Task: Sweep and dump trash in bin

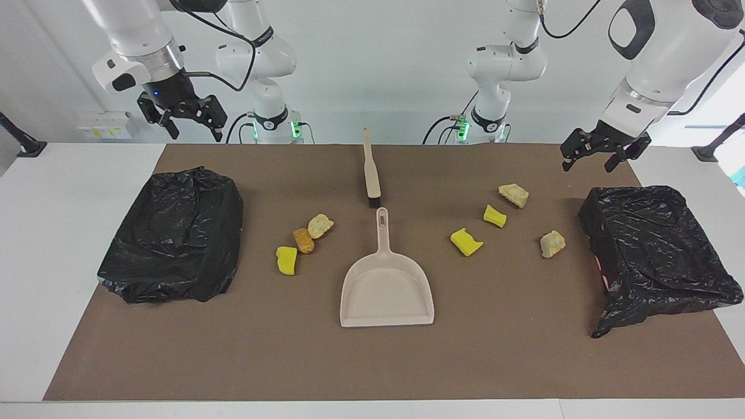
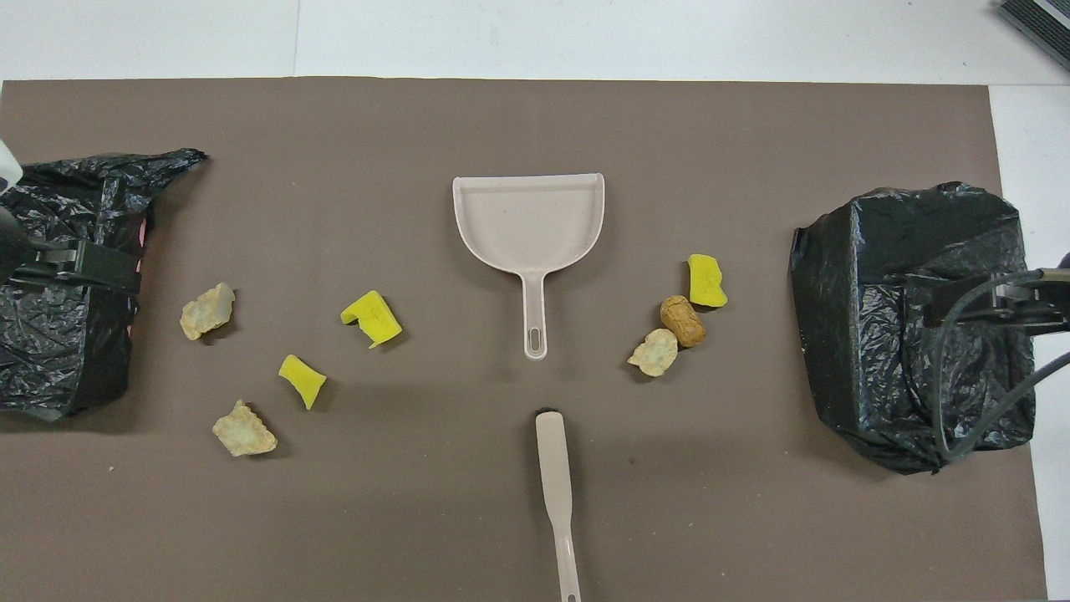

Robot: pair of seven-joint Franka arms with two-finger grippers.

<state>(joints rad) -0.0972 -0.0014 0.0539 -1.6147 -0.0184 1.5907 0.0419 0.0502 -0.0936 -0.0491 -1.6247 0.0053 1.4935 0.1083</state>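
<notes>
**A:** Starting at the right arm's end of the table?

**B:** Yes. High over a black bag-lined bin [image 1: 174, 233], the right gripper [image 1: 195, 127], with spread fingers, pinching nothing. Next, on the brown mat [image 1: 524, 349], three bits of trash close together: a yellow sponge bit [image 1: 286, 259], an orange-brown chunk [image 1: 303, 240] touching it, and a pale crumbly chunk [image 1: 320, 225] nearest the robots.

**A:** And mid-table?

**B:** A beige brush [image 1: 371, 171], handle toward the robots. Just past its bristles, an empty beige dustpan [image 1: 387, 291], mouth facing away from the robots.

**A:** Further along?

**B:** Four more scattered pieces: a yellow sponge wedge [image 1: 466, 241], a smaller yellow scrap [image 1: 495, 216], a pale bread-like piece [image 1: 513, 195] and a pale lump [image 1: 552, 243] near a second bagged bin [image 1: 657, 250]. Over that bin, the left gripper [image 1: 588, 160], likewise spread wide and empty.

**A:** So, nothing swept yet. Best approach?

**B:** Probably picking up the tools first. Worth gripping each handle at mid-length, keeping the pan's lip flat on the mat, and brushing in short, low strokes. Light, springy-looking sponge, likely to hop or roll if flicked.
</notes>
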